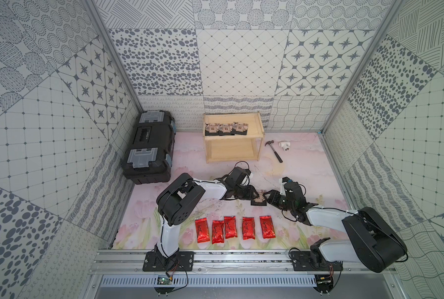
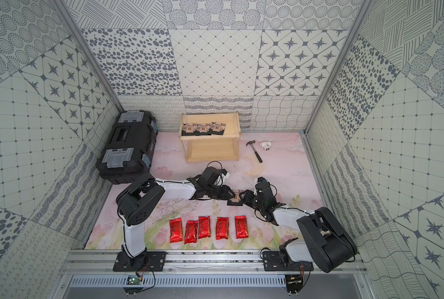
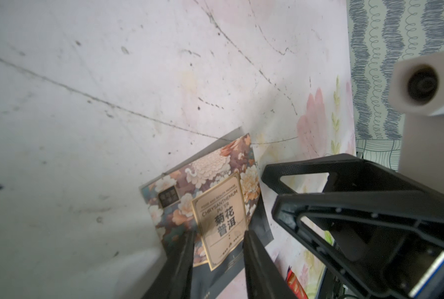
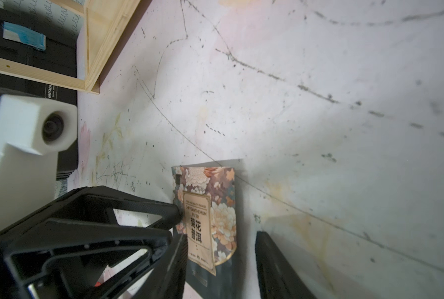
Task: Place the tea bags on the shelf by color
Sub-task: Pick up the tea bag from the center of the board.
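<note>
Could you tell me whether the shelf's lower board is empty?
Seemingly empty: the lower board shows bare wood where visible; its back is hidden.

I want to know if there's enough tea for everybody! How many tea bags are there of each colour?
Shiny red foil oblong tea bags: 5
Squarish black tea bags with beige flowery labels: 4 (3 on the small light-wood shelf, 1 on the pink flowery table)
Total: 9
</note>
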`<state>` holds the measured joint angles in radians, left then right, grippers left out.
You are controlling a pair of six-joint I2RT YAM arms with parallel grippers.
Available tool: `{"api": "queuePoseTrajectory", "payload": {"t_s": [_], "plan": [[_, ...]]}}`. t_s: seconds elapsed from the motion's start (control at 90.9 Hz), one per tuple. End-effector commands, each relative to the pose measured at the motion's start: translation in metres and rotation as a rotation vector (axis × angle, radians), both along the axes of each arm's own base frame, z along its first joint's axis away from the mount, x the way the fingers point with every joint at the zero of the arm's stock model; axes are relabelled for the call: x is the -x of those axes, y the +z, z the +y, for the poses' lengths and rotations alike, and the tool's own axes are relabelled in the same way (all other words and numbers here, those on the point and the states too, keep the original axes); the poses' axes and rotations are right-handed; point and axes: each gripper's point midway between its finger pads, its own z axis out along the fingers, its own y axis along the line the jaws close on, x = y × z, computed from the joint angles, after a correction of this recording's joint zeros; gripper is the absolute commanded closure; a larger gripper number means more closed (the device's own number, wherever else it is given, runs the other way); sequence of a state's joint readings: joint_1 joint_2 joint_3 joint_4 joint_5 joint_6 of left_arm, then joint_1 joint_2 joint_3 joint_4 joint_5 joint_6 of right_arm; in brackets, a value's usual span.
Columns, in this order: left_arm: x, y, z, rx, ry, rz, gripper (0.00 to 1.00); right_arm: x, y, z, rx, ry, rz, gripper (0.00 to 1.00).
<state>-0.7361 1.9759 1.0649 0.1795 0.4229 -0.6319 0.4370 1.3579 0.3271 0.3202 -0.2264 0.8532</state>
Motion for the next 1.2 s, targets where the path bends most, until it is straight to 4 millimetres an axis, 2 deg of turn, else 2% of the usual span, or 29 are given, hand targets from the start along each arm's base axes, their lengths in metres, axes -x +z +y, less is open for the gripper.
{"api": "queuePoseTrajectory", "payload": {"t_s": [0.0, 0.209, 0.506, 0.605, 0.649, 0.759, 0.847, 1.023, 1.188], "plan": [[-0.002, -0.008, 0.01, -0.034, 0.01, -0.028, 0.63, -0.003, 0.002, 0.005, -0.056, -0.009, -0.002, 0.53], [-0.002, -0.011, 0.015, -0.033, 0.025, -0.018, 0.63, -0.004, -0.001, 0.016, -0.17, -0.009, 0.023, 0.56], [-0.003, -0.013, 0.022, -0.022, 0.045, -0.005, 0.64, -0.01, 0.007, 0.023, -0.248, -0.004, 0.012, 0.79], [-0.005, -0.008, 0.024, -0.012, 0.054, -0.011, 0.64, -0.012, 0.011, 0.023, -0.245, -0.001, -0.002, 0.93], [-0.006, -0.001, 0.023, 0.004, 0.062, -0.013, 0.64, -0.013, 0.013, 0.023, -0.245, 0.0, -0.007, 1.0], [-0.013, 0.03, 0.025, 0.113, 0.102, 0.015, 0.61, -0.016, 0.025, 0.026, -0.257, 0.023, -0.041, 1.0], [-0.015, 0.056, 0.037, 0.167, 0.136, 0.018, 0.56, -0.019, 0.04, 0.03, -0.264, 0.056, -0.085, 1.0], [-0.021, 0.098, 0.071, 0.258, 0.214, 0.027, 0.45, -0.026, 0.089, 0.048, -0.307, 0.174, -0.218, 1.0], [-0.024, 0.131, 0.091, 0.346, 0.237, 0.007, 0.41, -0.025, 0.132, 0.073, -0.411, 0.313, -0.306, 1.0]]}}
